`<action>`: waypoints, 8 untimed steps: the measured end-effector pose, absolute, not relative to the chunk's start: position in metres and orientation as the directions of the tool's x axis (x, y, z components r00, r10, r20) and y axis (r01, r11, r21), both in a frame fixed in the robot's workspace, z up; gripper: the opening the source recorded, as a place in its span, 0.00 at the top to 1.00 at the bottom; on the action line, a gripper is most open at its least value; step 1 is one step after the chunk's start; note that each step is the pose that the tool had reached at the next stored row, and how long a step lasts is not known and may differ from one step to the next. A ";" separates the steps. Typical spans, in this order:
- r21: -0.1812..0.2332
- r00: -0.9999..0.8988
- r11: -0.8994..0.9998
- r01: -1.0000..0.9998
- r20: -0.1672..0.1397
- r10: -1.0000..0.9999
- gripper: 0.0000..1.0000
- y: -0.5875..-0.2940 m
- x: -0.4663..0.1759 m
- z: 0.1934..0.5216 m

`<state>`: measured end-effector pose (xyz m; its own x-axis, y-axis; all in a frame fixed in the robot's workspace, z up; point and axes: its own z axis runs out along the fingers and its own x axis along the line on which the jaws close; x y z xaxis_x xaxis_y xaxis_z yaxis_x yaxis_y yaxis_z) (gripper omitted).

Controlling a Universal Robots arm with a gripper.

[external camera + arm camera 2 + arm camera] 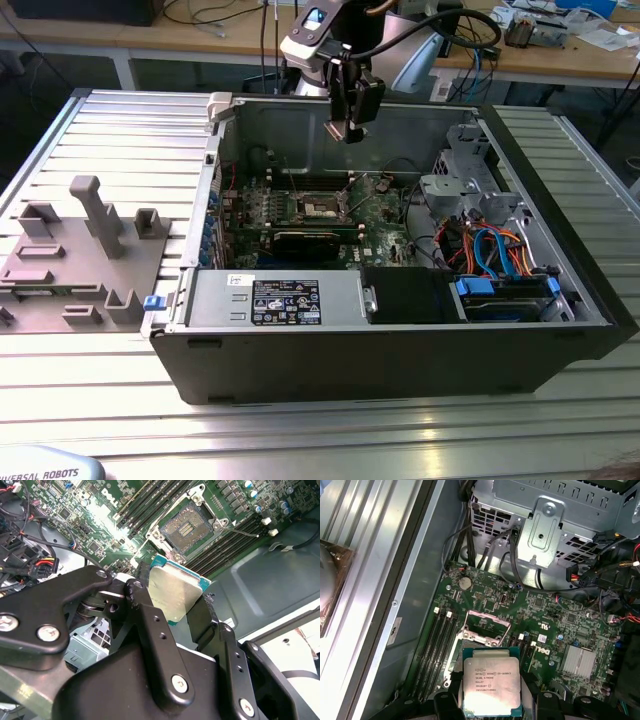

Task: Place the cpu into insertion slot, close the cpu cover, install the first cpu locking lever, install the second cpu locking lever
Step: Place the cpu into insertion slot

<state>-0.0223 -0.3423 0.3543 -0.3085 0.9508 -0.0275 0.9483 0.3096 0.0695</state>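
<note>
Your hand (pixel 172 600) is clenched on the cpu (pixel 491 682), fingers (pixel 145 610) pinching its opposite edges. The insertion slot (pixel 187 525) lies well below the hand, apparently open.

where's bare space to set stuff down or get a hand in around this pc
Bare table in front of the computer case, and beyond the grey fixture. Crowded: the cables inside the case, and under the gripper holding the cpu.
</note>
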 end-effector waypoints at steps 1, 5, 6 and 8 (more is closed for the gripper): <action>0.070 -0.308 0.309 0.948 -0.027 0.951 0.46 -0.342 -0.022 0.354; 0.069 -0.306 0.307 0.949 -0.027 0.952 0.46 -0.342 -0.022 0.354; 0.070 -0.305 0.307 0.949 -0.027 0.952 0.46 -0.342 -0.022 0.354; 0.069 -0.305 0.306 0.950 -0.027 0.952 0.46 -0.342 -0.022 0.354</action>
<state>-0.0223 -0.3423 0.3543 -0.3046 0.9521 -0.0274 0.9495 0.3058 0.0695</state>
